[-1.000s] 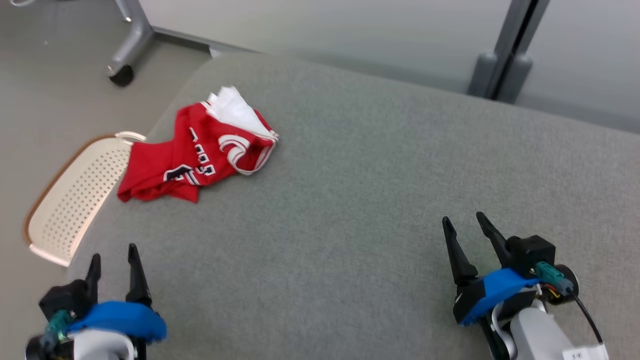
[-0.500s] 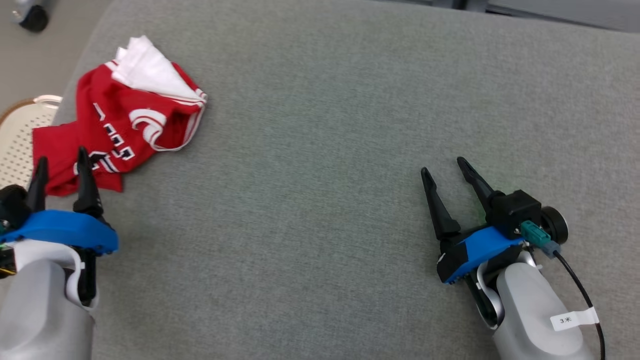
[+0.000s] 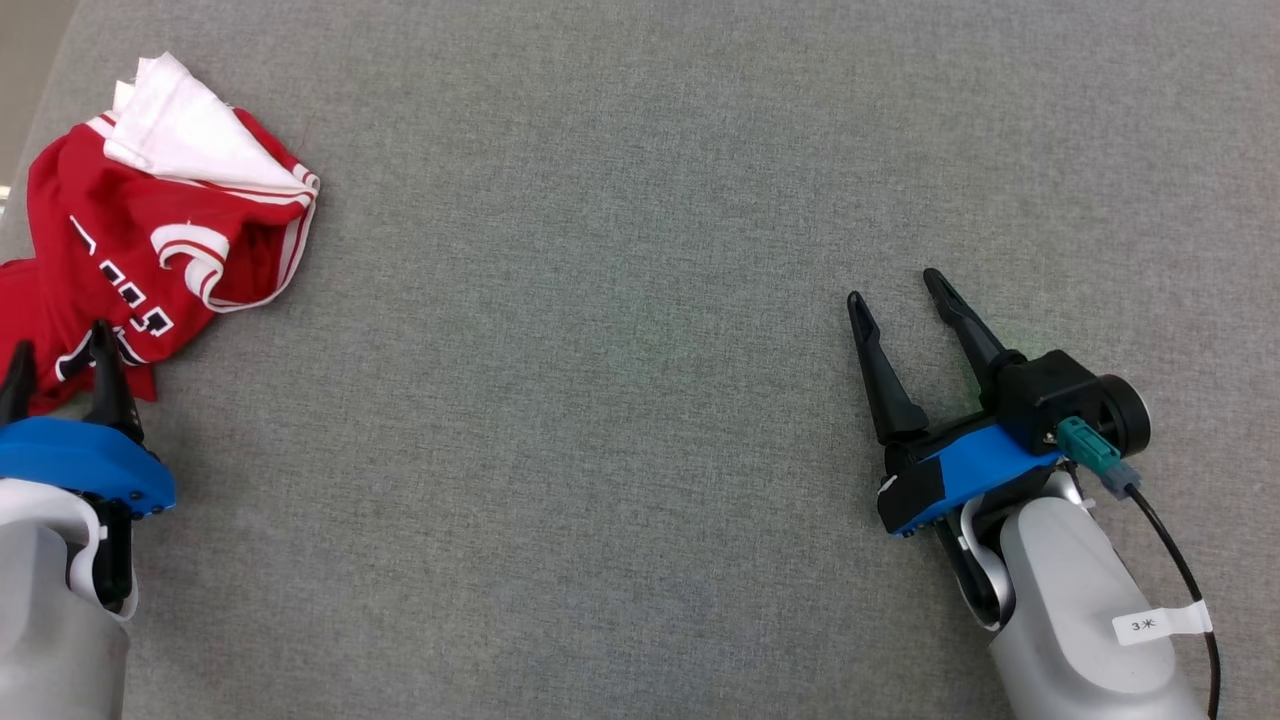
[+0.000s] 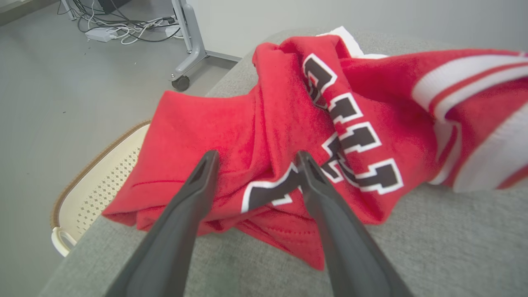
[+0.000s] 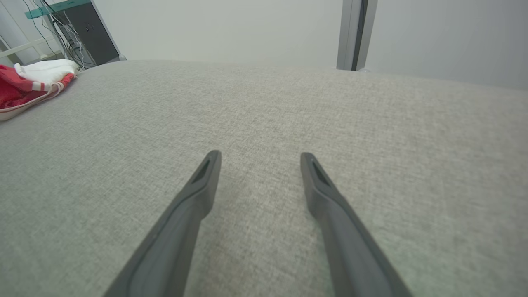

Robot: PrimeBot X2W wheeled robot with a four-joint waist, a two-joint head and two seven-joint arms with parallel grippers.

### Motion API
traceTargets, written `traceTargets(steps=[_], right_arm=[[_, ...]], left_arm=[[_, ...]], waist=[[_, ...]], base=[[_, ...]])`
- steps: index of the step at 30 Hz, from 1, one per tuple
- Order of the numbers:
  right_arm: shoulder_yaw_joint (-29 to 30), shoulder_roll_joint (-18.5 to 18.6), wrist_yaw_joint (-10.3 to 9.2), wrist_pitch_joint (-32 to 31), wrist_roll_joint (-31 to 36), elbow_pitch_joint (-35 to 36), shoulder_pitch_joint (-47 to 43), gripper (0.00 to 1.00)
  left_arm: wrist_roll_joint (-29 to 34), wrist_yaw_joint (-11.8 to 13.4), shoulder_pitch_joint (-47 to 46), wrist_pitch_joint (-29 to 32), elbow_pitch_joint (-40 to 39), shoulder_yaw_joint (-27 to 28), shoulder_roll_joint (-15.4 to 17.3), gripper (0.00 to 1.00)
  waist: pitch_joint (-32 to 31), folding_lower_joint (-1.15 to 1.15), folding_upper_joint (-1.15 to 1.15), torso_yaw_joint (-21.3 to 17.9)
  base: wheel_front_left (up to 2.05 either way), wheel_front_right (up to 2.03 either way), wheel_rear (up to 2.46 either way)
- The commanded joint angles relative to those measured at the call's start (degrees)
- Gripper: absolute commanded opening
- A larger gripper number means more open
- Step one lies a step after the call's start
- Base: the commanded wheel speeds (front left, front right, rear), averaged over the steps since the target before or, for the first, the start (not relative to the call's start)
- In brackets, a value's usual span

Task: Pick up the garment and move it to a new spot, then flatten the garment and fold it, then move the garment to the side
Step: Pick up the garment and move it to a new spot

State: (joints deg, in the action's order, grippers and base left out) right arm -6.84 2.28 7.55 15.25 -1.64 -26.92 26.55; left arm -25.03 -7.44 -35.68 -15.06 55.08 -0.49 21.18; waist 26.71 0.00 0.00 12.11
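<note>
Just at garment [image 3: 150, 250], left gripper [image 3: 58, 345] splayed — right gripper [image 3: 895, 290] splayed, well apart.

The red, white-trimmed jersey garment [image 3: 150, 250] is soft, matt knit cloth with a faint nap, and its black and white lettering lies flat. The grey cloth-covered worktop [image 3: 620, 300] has a coarse, matt weave. The left tool [image 3: 60, 338] and right tool [image 3: 893, 285] have matt dark plastic fingers and smooth blue plastic housings. The cream perforated basket [image 4: 103, 185] looks like smooth plastic.
</note>
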Motion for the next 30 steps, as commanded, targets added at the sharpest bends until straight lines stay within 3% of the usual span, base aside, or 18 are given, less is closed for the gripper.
traceTargets(steps=[1,2,3,8,18,23,30], right_arm=[[0.92,1.13,-0.11,-0.23,0.18,-1.66,-1.09,1.00],[0.94,1.13,-0.11,-0.23,0.13,-1.67,-1.13,1.00],[0.92,1.13,-0.11,-0.23,0.05,-1.69,-1.18,1.00],[0.87,1.04,-0.11,-0.22,-1.33,-1.59,-1.45,1.00],[-0.34,0.80,-0.07,-0.10,-6.07,-1.52,-3.60,1.00],[-1.34,0.78,-0.07,-0.10,-8.68,-1.00,-5.23,1.00],[-4.10,0.76,-0.07,-0.09,-11.07,0.13,-7.06,1.00]], left_arm=[[-0.77,-0.08,-1.33,-0.16,0.49,-0.63,0.26,0.45],[-1.11,-0.08,-1.63,-0.16,0.72,-1.08,0.56,0.26],[-1.43,-0.08,-1.69,-0.16,0.84,-1.40,0.73,0.00],[-2.25,-0.08,-1.93,-0.16,-1.98,-1.89,1.71,0.00],[0.33,-0.08,-2.67,-0.17,-18.65,-2.57,2.24,0.00],[1.51,-0.08,-1.83,-0.17,-26.66,-5.03,1.56,0.00],[1.92,-0.08,-0.74,-0.17,-35.01,-10.70,-0.17,0.00]], waist=[[0.08,0.00,0.00,-0.05],[0.10,0.00,0.00,-0.08],[0.04,0.00,0.00,-0.11],[-1.36,0.00,0.00,-0.22],[-8.48,0.00,0.00,-2.64],[-11.88,0.00,0.00,-6.53],[-15.08,0.00,0.00,-14.99]], base=[[0.00,0.00,0.00],[0.00,0.00,0.00],[0.00,0.00,0.00],[0.00,0.00,0.00],[0.00,0.00,0.00],[0.00,0.00,0.00],[0.00,0.00,0.00]])
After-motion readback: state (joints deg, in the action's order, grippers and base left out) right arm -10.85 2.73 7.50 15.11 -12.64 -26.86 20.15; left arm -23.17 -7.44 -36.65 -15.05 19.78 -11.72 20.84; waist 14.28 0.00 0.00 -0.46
